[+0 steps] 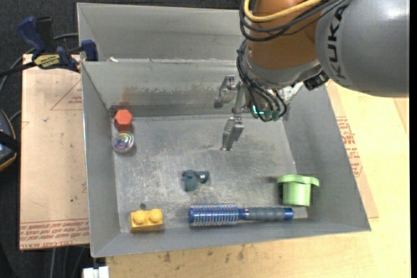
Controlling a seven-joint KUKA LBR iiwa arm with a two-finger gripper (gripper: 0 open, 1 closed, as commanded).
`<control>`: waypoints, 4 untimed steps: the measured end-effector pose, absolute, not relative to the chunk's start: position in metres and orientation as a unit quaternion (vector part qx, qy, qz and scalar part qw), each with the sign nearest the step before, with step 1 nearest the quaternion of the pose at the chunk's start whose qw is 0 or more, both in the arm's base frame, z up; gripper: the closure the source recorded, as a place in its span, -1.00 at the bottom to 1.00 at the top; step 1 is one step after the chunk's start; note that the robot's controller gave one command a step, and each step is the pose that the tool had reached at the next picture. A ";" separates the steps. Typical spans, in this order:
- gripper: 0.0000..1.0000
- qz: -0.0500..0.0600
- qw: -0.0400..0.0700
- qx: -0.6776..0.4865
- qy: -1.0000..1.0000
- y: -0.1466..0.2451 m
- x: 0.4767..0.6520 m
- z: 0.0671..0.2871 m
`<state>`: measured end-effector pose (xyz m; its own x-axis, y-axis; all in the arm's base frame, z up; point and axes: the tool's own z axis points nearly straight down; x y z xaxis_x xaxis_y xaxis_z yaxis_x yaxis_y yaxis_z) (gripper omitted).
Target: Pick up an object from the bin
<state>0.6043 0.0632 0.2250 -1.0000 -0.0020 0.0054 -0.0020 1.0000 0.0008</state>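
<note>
Seen from the camera view, a small dark teal piece (pixel 193 180) lies about mid-floor in the grey metal bin (pixel 98 159), and it serves as the marker for all else.

Up the view from the teal piece and a little to its right, toward the far wall, the gripper (pixel 229 137) hangs low over bare floor. It is apart from the teal piece and touches none of the loose things. Whether the gripper is released or clenched cannot be told from this angle, and nothing shows in its grasp. Above it bulges the wrist's orange cover (pixel 287 23), and the grey arm (pixel 378 36) runs off to the right of the teal piece.

Of the loose things, the teal piece is the nearest to the gripper. Just below the teal piece and stretching away to its right, a blue hairbrush (pixel 238 214) lies flat along the near wall, bristle end closest to the teal piece. Right of the teal piece, well apart from it, a light green cup (pixel 297 189) stands beside the brush's handle end. Below and left of the teal piece, near the front corner, rests a yellow toy brick (pixel 146 219). Up and left of the teal piece, well apart by the left wall, an orange block (pixel 122 118) sits just beside a shiny round thing (pixel 123 142).
</note>
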 end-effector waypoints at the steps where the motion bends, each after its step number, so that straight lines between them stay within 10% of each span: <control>1: -1.00 -0.001 0.004 0.077 -0.997 0.100 0.519 0.159; 2: -1.00 -0.002 -0.008 0.143 -0.990 0.073 0.540 0.073; 3: 1.00 -0.001 -0.004 0.143 -0.990 0.072 0.539 0.076; 4: 1.00 -0.001 -0.006 0.236 -0.972 0.131 0.542 0.248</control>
